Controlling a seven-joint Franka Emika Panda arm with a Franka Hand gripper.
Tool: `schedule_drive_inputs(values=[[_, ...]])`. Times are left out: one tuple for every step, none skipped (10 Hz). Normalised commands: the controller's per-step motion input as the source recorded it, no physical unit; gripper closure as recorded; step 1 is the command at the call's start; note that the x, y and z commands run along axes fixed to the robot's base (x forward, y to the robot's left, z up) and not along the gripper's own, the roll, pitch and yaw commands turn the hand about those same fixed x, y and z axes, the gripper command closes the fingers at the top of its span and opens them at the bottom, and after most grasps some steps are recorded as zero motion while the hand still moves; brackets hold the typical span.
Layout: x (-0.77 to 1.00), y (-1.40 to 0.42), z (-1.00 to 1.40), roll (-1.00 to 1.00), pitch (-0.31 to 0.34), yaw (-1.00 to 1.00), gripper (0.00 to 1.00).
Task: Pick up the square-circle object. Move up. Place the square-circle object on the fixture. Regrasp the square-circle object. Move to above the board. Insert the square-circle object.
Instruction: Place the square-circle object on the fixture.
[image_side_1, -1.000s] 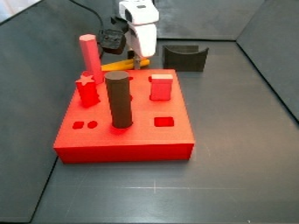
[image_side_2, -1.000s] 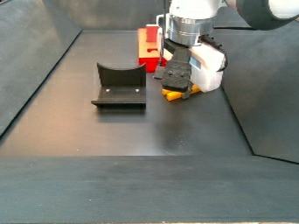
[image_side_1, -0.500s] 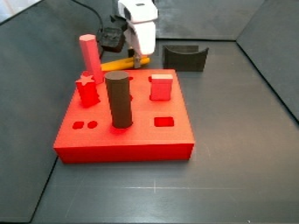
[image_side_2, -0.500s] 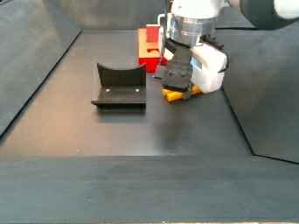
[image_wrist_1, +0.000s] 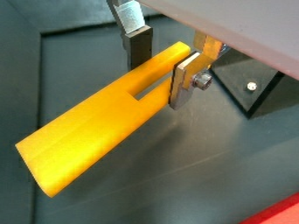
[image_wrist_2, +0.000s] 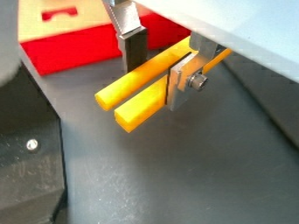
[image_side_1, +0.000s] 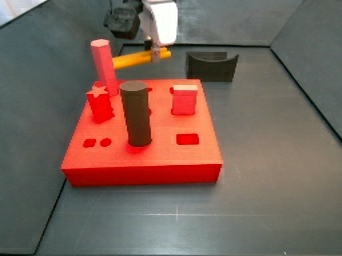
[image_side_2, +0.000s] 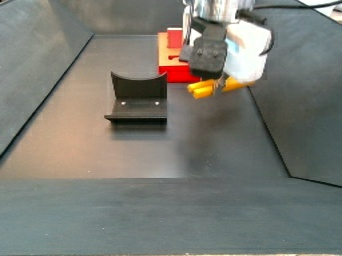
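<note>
We judge the square-circle object (image_wrist_1: 105, 122) to be light, stiff and smooth: a long yellow piece of two joined bars, probably hard plastic, so it can slip or swing if it is held far from its middle. The best place to hold it is across the two flat sides, near mid-length.

The gripper (image_wrist_1: 162, 59) is closed on the piece across its width, the dark pads pressing both sides, closer to one end than the other. In a side view the piece (image_side_1: 138, 59) hangs in the air, at about 12 o'clock from the board (image_side_1: 140, 165). The fixture (image_side_1: 211, 66) stands at about 3 o'clock from the piece, empty.
</note>
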Motion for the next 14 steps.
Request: schedule_drive_inputs(values=[[0.0, 0.0, 1.0, 0.0, 0.0, 0.0, 1.0], [0.0, 0.0, 1.0, 0.0, 0.01, 0.0, 1.0], [-0.01, 0.0, 1.0, -0.01, 0.021, 0.0, 1.0], [-0.02, 0.0, 1.0, -0.01, 0.022, 0.0, 1.0], [-0.02, -0.01, 1.0, -0.02, 0.025, 0.0, 1.0], [-0.03, -0.01, 1.0, -0.03, 0.029, 0.01, 1.0], [-0.03, -0.01, 1.0, -0.04, 0.029, 0.01, 1.0], [-0.03, -0.01, 0.98, -0.05, 0.031, 0.01, 1.0], [-0.02, -0.01, 0.87, -0.05, 0.034, 0.01, 1.0], [-0.02, -0.01, 0.65, -0.06, 0.043, 0.01, 1.0], [0.0, -0.01, 0.43, -0.07, 0.053, 0.01, 1.0], [0.01, -0.01, 0.26, -0.08, 0.065, 0.01, 1.0], [1.0, -0.11, 0.15, -0.02, 0.032, 1.0, 1.0], [1.0, -0.11, 0.11, -0.02, 0.035, 1.0, 1.0]])
